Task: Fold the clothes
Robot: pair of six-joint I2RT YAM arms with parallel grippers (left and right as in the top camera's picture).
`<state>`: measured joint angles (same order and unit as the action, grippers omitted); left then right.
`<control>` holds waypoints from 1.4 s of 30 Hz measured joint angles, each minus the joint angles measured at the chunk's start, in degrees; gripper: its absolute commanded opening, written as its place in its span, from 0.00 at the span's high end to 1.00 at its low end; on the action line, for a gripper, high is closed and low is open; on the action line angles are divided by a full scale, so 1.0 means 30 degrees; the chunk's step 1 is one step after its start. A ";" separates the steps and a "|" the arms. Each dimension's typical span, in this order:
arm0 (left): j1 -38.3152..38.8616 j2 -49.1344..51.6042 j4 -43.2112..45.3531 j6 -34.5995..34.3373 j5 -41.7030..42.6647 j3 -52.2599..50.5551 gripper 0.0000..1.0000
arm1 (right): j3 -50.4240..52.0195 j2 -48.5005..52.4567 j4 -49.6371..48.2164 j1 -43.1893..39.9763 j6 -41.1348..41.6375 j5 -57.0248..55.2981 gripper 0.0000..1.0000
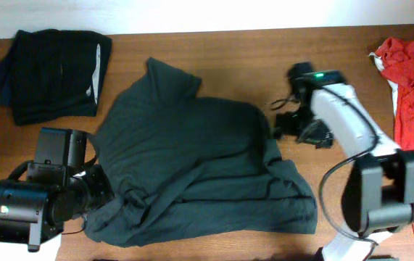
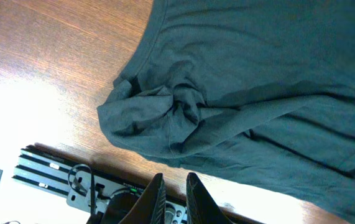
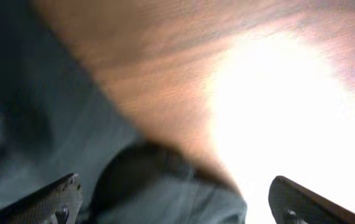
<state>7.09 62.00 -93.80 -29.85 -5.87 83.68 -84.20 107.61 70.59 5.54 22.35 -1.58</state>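
A dark grey-green cotton T-shirt (image 1: 192, 159) lies spread over the middle of the brown wooden table (image 1: 236, 58). Its far sleeve points towards the far left, and its near half is rumpled into long overlapping folds that run to the near right corner of the cloth. The left gripper (image 2: 174, 190) sits at the shirt's near left edge. In the left wrist view its two dark fingers (image 2: 157, 193) stand almost together with only a thin slit between them and nothing caught in it. Just ahead of them a bunched knot of shirt fabric (image 2: 165, 112) rests on the wood beside the curved hem. A black metal rail with cables (image 2: 53, 174) runs along the table edge on the near left. The right gripper (image 3: 177, 202) hangs at the right side of the shirt, close to its right sleeve. Its fingers are spread wide at the two lower corners of the right wrist view and grip nothing. That view is blurred, showing dark cloth on the left and bare wood under strong glare on the right, so whether the fingers touch the cloth cannot be told. A folded black garment with a pale trim (image 1: 51, 69) rests at the far left corner, well apart from the shirt. A crumpled red garment (image 1: 410, 87) lies along the right edge of the table.
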 measured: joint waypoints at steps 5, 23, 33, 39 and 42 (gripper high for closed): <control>0.0000 0.0000 0.0000 0.0000 0.0000 0.0000 0.87 | 0.0000 0.0364 -0.1435 -0.3162 -0.2317 0.4102 0.32; 0.0000 0.0000 0.0036 0.0000 -0.0007 -0.0007 0.82 | 0.2237 0.3563 -0.3949 -0.1989 -0.2550 0.7417 0.96; 0.0000 0.0000 0.0036 0.0000 -0.0007 -0.0007 0.82 | -0.2521 0.3781 0.0262 -0.2251 -0.2550 0.5238 0.96; 0.0000 0.0000 0.0036 0.0000 0.0000 -0.0007 0.82 | -0.4830 0.3774 0.1326 -0.3191 -0.2586 0.3723 0.96; 0.0000 0.0000 0.0044 0.0000 -0.0007 -0.0007 0.82 | -0.6033 0.3781 0.1406 -0.3920 -0.2594 0.3366 0.96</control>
<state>7.09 62.00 -93.67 -29.85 -5.89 83.66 -102.30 118.96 74.81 -6.22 14.57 8.51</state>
